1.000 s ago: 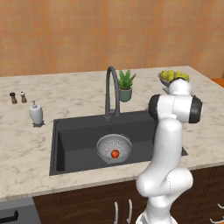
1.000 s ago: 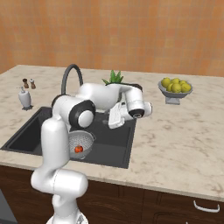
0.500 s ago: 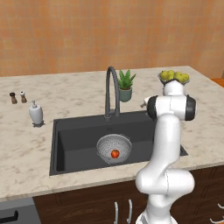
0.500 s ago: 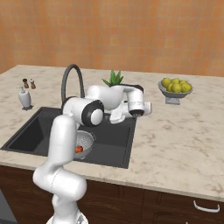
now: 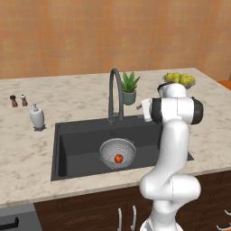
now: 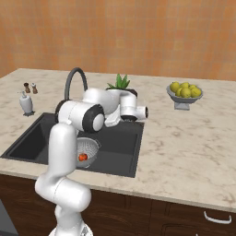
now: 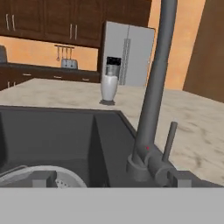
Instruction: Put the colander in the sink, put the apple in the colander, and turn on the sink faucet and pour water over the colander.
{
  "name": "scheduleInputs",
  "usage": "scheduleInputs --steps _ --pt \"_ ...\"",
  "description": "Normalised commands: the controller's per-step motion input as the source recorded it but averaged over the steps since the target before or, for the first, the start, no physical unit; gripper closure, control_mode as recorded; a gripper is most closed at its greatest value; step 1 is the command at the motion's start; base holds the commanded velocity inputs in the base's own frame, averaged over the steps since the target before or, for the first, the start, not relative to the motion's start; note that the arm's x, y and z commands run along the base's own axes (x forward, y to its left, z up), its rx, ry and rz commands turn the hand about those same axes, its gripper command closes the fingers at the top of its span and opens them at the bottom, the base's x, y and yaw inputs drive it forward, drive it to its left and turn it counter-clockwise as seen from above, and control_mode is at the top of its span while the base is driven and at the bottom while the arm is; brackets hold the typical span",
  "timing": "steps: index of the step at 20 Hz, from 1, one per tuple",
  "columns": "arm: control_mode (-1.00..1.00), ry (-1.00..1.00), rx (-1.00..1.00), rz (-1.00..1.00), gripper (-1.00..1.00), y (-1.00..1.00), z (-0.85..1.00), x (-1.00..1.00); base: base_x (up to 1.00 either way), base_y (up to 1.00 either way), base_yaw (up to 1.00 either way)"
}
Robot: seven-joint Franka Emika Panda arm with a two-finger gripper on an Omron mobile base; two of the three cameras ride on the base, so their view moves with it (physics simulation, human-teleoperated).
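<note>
Claw [image 5: 145, 109]: jaws spread wide, nothing held, hovering over the right rear part of the sink [image 5: 76, 149], level with the sink faucet [image 5: 113, 94] base, which stands near ahead of it with its thin side lever [image 7: 169, 141] on the right as seen from the claw. Done, by the look of it: colander [image 5: 117, 152] seated on the sink floor below and forward of the claw, apple [image 5: 118, 158] inside it; left: opening the tap, no water visible. Clearances: open air between claw and lever; potted plant [image 5: 130, 88] just behind the faucet, fruit bowl [image 6: 183, 93] well apart, soap dispenser [image 7: 109, 85] on the counter beyond the faucet.
</note>
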Motion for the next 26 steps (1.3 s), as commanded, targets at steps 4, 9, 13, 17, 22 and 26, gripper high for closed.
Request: scheduleInputs --steps 4,9,13,17,22,26 --pt "-1.0 0.0 -0.03 -0.12 -1.0 0.23 -0.08 0.56 0.0 0.0 0.0" --pt "-1.0 0.0 0.0 -0.06 -1.0 0.06 -0.12 0.49 0.0 0.0 0.0" --pt "-1.0 0.01 0.04 0.03 -1.0 -0.18 -0.01 0.48 0.0 0.0 0.0" --pt "-1.0 0.01 0.05 0.16 -1.0 -0.16 -0.06 0.22 0.0 0.0 0.0" --pt "-1.0 0.07 0.02 0.31 -1.0 0.0 -0.11 0.0 0.0 0.0 0.0" --pt "-1.0 0.07 0.0 0.16 -1.0 0.22 -0.1 0.03 0.0 0.0 0.0"
